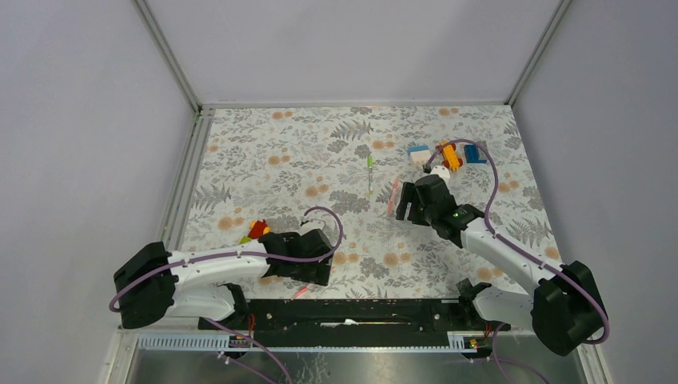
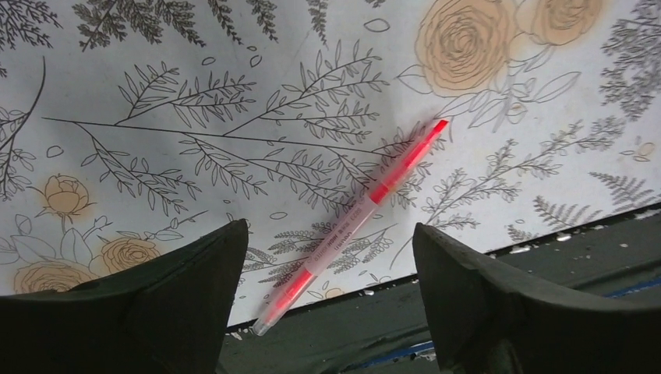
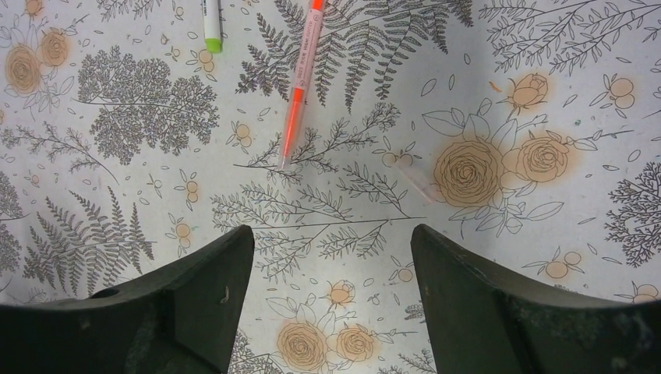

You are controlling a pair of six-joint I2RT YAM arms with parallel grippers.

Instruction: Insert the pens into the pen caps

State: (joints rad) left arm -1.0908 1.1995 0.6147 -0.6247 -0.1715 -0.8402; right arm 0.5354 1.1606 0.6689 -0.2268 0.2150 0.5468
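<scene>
Along the left side, the tabletop (image 1: 280,160) is bounded by a metal frame rail (image 1: 182,192) with a grey wall behind it; open patterned cloth runs from there to the far edge. A red-and-yellow toy block (image 1: 256,230) is seen near the left edge, just beside the left arm. The left gripper (image 2: 329,227) is held low over the near edge with its jaws spread wide and nothing between them. Below it, a pink-red pen (image 2: 355,226) lies slanted, translucent along its body, its near tip resting past the cloth's edge on the dark base rail (image 1: 344,312).

Toward the middle, the cloth, white with grey ferns and orange roses, is left largely bare. A green-ended pen (image 1: 370,172) lies there, white-bodied and pointing near to far.

Further right, an orange-pink pen (image 3: 298,86) lies slightly tilted, close to the green-ended one. The right gripper (image 3: 331,230) is poised just right of it, released and empty. A faint translucent short tube (image 3: 417,181) is made out on the cloth to the right; whether it is a cap cannot be told. Coloured toy blocks (image 1: 450,156) are grouped at the far right, near the right frame rail (image 1: 534,60).
</scene>
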